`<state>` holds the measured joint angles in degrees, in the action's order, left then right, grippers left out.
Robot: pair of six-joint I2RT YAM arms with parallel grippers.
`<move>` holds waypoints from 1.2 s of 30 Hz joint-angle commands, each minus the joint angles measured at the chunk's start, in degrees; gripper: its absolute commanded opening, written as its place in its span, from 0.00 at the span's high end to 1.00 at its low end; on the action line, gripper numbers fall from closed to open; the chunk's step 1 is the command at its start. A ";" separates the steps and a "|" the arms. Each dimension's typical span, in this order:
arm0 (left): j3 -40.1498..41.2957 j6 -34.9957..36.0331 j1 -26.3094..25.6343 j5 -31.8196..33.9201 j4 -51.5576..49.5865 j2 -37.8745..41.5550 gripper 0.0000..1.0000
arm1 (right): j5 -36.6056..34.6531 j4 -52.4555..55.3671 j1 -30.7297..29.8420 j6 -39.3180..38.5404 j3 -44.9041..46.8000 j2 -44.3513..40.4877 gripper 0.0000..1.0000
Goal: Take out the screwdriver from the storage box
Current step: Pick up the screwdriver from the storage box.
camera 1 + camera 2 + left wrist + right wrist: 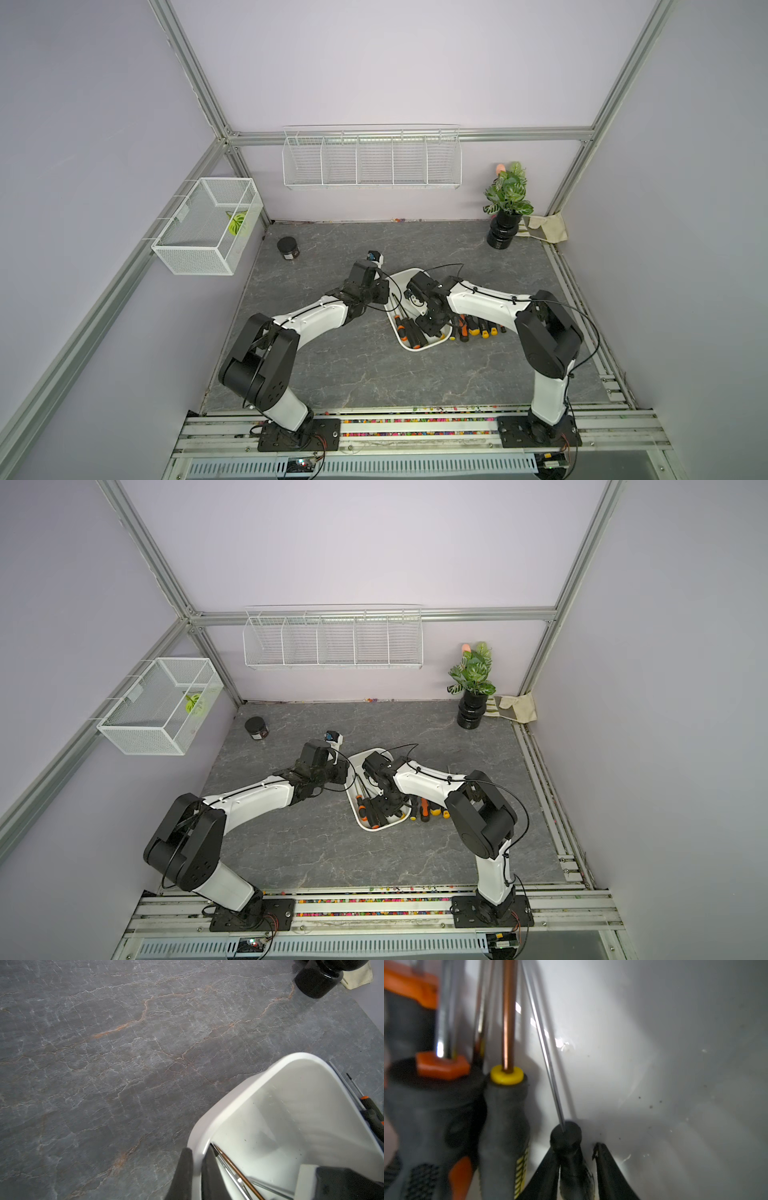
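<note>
Inside storage box point(654, 1064), we see right gripper point(573, 1150) part open around black-handled screwdriver point(566, 1136) (yellow-collared screwdriver point(505, 1115) just beside); at box rim, left gripper point(198, 1152) pinches wall.

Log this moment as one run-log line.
left gripper: shut on storage box rim | right gripper: part open around black-handled screwdriver | screwdriver: inside box, not out
</note>
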<state>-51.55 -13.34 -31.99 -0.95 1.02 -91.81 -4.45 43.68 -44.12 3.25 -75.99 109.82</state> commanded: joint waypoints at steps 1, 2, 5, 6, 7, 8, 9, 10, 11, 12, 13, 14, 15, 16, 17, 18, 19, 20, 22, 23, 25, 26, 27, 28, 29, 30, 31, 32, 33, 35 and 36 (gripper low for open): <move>-1.26 1.14 -0.07 1.06 -0.13 1.18 1.00 | -1.72 2.25 0.50 -1.33 -0.07 1.33 0.66; -1.34 1.23 -0.01 1.10 -0.22 1.17 1.00 | -1.70 2.22 0.49 -1.33 -0.12 1.32 0.67; -1.57 1.39 -0.01 1.34 -0.62 1.19 1.00 | -1.30 2.25 0.45 -1.48 -0.47 1.26 0.74; -1.66 1.47 -0.01 1.41 -0.71 1.11 1.00 | -1.11 2.04 0.53 -1.55 -0.49 1.11 0.76; -1.74 1.56 -0.01 1.52 -0.82 1.12 1.00 | -0.88 1.94 0.57 -1.59 -0.42 0.92 0.78; -1.80 1.58 -0.05 1.55 -0.92 1.18 1.00 | -0.74 1.85 0.47 -1.67 -0.46 0.74 0.80; -1.93 1.57 0.00 1.55 -1.01 1.17 1.00 | -0.53 1.76 0.55 -1.73 -0.32 0.38 0.83; -2.00 1.69 -0.01 1.53 -1.03 1.18 1.00 | -0.15 1.61 0.53 -1.68 -0.21 0.12 0.84; -2.06 1.67 -0.03 1.52 -1.10 1.22 1.00 | 0.11 1.51 0.59 -1.63 -0.06 -0.41 0.87; -2.02 1.75 0.07 1.60 -1.19 1.30 1.00 | 0.42 1.30 0.69 -1.66 0.24 -0.96 0.91; -2.13 1.74 0.04 1.62 -1.23 1.37 1.00 | 0.70 1.11 0.71 -1.57 0.56 -1.78 0.94; -2.09 1.83 0.06 1.62 -1.28 1.37 1.00 | 0.88 0.98 0.75 -1.45 0.83 -2.47 0.97; -2.06 1.87 0.02 1.65 -1.40 1.37 1.00 | 1.10 0.97 0.95 -1.30 1.12 -3.41 1.00; -2.13 1.83 0.04 1.65 -1.46 1.44 1.00 | 1.34 1.06 1.12 -1.09 1.44 -4.48 1.00; -2.08 1.83 0.01 1.60 -1.43 1.46 1.00 | 1.63 0.99 1.30 -0.84 1.75 -5.54 1.00; -2.07 1.83 0.08 1.62 -1.44 1.41 1.00 | 2.27 0.73 1.71 -0.54 2.23 -6.86 1.00; -2.13 1.76 0.01 1.62 -1.37 1.39 1.00 | 3.18 0.35 2.30 -0.11 2.78 -8.27 1.00; -2.08 1.68 0.05 1.49 -1.23 1.37 1.00 | 4.32 -0.02 2.94 0.23 3.28 -9.36 1.00; -2.02 1.44 0.04 1.32 -1.03 1.00 1.00 | 7.12 -0.99 4.43 1.00 4.46 -11.82 1.00; -1.98 1.34 0.08 1.18 -0.96 0.95 1.00 | 7.95 -1.32 4.90 1.16 4.84 -12.72 1.00; -1.91 1.22 0.07 1.16 -0.85 0.91 1.00 | 9.85 -1.96 5.34 1.32 5.64 -14.85 1.00; -1.94 1.28 0.02 1.17 -0.84 0.92 1.00 | 10.85 -2.18 5.62 1.40 5.97 -15.88 1.00; -1.91 1.22 0.08 1.14 -0.83 0.93 1.00 | 11.57 -2.43 5.81 1.62 6.26 -16.88 1.00; -1.97 1.22 0.08 1.13 -0.84 0.94 1.00 | 12.21 -2.45 6.21 2.08 6.44 -18.05 1.00; -1.92 1.24 0.04 1.28 -0.79 0.96 1.00 | 12.84 -2.21 6.83 2.59 6.46 -19.06 1.00; -1.94 1.20 0.06 1.26 -0.73 0.85 1.00 | 13.57 -2.03 7.47 2.93 6.51 -20.09 1.00; -1.92 1.26 0.03 1.33 -0.65 0.81 1.00 | 14.44 -2.02 8.43 3.38 6.68 -21.44 1.00; -1.84 1.18 0.04 1.23 -0.55 0.77 1.00 | 14.98 -1.93 9.56 3.67 6.89 -22.89 1.00; -1.83 1.05 0.03 1.14 -0.51 0.71 1.00 | 14.81 -1.71 10.48 3.99 7.10 -24.00 1.00; -1.71 0.95 0.01 0.99 -0.16 0.66 1.00 | 11.64 -0.68 12.56 4.54 7.66 -25.93 1.00; -1.56 0.87 0.07 0.87 0.02 0.57 1.00 | 10.25 -0.38 13.51 4.05 8.18 -26.44 1.00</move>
<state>-51.92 -13.26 -31.99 -0.73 0.12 -91.81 7.73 41.76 -32.80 6.02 -69.43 86.06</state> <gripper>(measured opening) 0.088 0.213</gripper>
